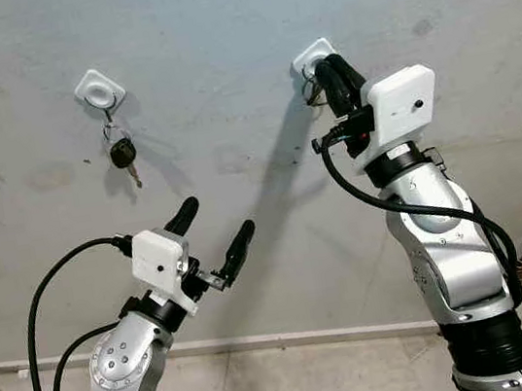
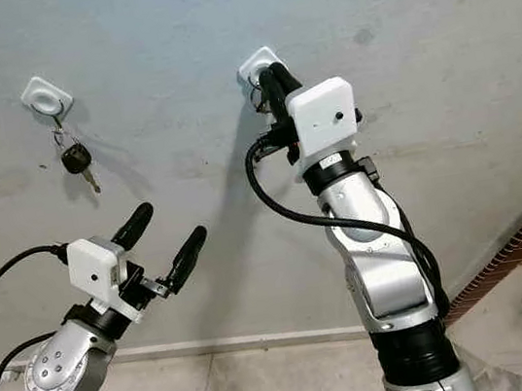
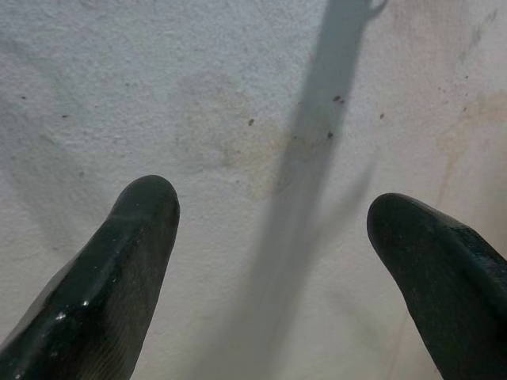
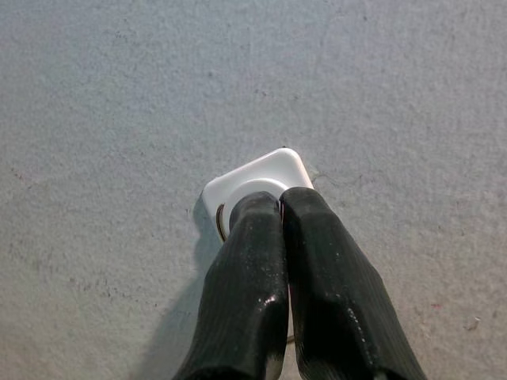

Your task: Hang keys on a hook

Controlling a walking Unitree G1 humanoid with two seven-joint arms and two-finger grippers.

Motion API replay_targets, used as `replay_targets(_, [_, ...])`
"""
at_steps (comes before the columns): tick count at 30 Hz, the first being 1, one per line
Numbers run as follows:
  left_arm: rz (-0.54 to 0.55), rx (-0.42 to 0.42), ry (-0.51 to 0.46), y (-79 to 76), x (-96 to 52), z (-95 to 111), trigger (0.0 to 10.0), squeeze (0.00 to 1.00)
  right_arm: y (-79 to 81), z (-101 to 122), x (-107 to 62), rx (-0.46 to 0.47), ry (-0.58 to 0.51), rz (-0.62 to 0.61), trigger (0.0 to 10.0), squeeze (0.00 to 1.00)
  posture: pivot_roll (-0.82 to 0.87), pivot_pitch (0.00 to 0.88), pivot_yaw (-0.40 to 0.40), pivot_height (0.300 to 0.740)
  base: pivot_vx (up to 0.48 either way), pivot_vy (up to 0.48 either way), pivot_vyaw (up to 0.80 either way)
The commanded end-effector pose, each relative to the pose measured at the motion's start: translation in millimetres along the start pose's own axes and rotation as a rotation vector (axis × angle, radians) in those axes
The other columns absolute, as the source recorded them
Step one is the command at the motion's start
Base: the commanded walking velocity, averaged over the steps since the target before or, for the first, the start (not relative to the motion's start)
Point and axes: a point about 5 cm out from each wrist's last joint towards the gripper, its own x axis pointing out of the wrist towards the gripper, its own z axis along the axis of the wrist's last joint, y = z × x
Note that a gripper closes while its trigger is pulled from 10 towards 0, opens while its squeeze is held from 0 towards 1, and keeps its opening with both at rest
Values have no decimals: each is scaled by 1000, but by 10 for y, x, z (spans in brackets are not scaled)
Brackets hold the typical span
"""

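**Kid:** Are the keys hung up yet?

**Me:** Almost, I think. My right gripper [image 1: 319, 77] is pressed up against a white hook [image 1: 312, 55] on the wall [image 1: 220, 54]. Its two black fingers [image 4: 253, 261] are squeezed tight together. A thin metal ring [image 1: 308, 91] peeks out just beside them, right at the hook. I guess that is the key ring, so I think the gripper is pinching it.

**Kid:** So what is left?

**Me:** I have to be sure the ring sits on the hook. Then I let go and pull my arm back.

**Kid:** What about the other gripper?

**Me:** My left gripper [image 1: 215, 230] is wide open and holds nothing. It points at bare wall, well below the right one.

**Kid:** Do all the cameras see the same?

**Me:** No. The head camera shows a second hook [image 1: 100, 89], far off to the left gripper's side, with a black key [image 1: 122, 154] already hanging. The right wrist camera shows the fingertips touching the hook up close, but hides the key itself.
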Motion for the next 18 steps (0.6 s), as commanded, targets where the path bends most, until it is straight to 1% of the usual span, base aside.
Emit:
replay_targets(1, [-4, 7, 8, -8, -10, -7, 10000, 0, -140, 65, -23, -28, -20, -72, 10000, 0, -36, 126, 19, 740, 0, 0, 0])
replay_targets(2, [-6, 6, 10, -8, -6, -12, 10000, 0, -150, 13, -69, -30, 6, -75, 10000, 0, -41, 126, 18, 740, 0, 0, 0])
replay_targets(3, [-6, 6, 10, -8, -6, -12, 10000, 0, -150, 13, -69, -30, 6, -75, 10000, 0, -41, 126, 18, 740, 0, 0, 0])
replay_targets(4, [-8, 6, 12, -5, -3, -21, 10000, 0, -152, -34, -103, -28, 30, -76, 10000, 0, -43, 127, 20, 740, 0, 0, 0])
replay_targets(11, [-13, 7, 15, -2, 2, -29, 10000, 0, -142, -89, -140, -29, 61, -80, 10000, 0, -46, 127, 21, 740, 0, 0, 0])
replay_targets(15, [-14, 9, 16, -1, 6, -29, 10000, 0, -116, -211, -189, -24, 120, -75, 10000, 0, -45, 127, 22, 740, 0, 0, 0])
replay_targets(18, [-12, 10, 16, -3, 6, -32, 10000, 0, -98, -249, -208, -18, 135, -73, 10000, 0, -44, 126, 21, 740, 0, 0, 0])
